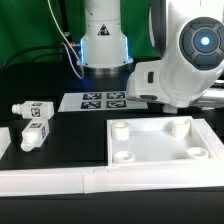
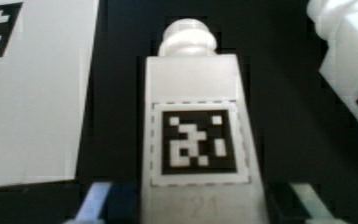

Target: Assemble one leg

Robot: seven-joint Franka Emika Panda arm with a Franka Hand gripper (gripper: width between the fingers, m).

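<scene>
- Well off the square panel (image 1: 160,143), toward the exterior view's left, two loose pegs are seen on the black table (image 1: 75,130). The farther peg (image 1: 27,108) and the nearer peg (image 1: 35,136) lie just beside each other.
- The marker board (image 1: 105,100) is laid flat just beyond the panel's far left corner.
- The arm (image 1: 190,55) is held just beyond the panel's far right part, and the gripper's fingertips show under it in this view.
- In the wrist view, a flat white tagged sheet (image 2: 16,90) is cut off at the edge. It is possibly the marker board, which would place the scene beyond the panel's far side.
- The leg (image 2: 197,95) is seen lengthwise beside that sheet, its square tag (image 2: 197,140) turned toward the camera. Its narrow round end (image 2: 188,40) is pointed away from the fingers.
- The gripper (image 2: 197,205) is partly closed. Its fingers (image 2: 98,200) are set either side of the leg's blocky end, and the leg is most likely gripped.
- Another white tagged part (image 2: 350,90) is cropped at the leg's far side.
</scene>
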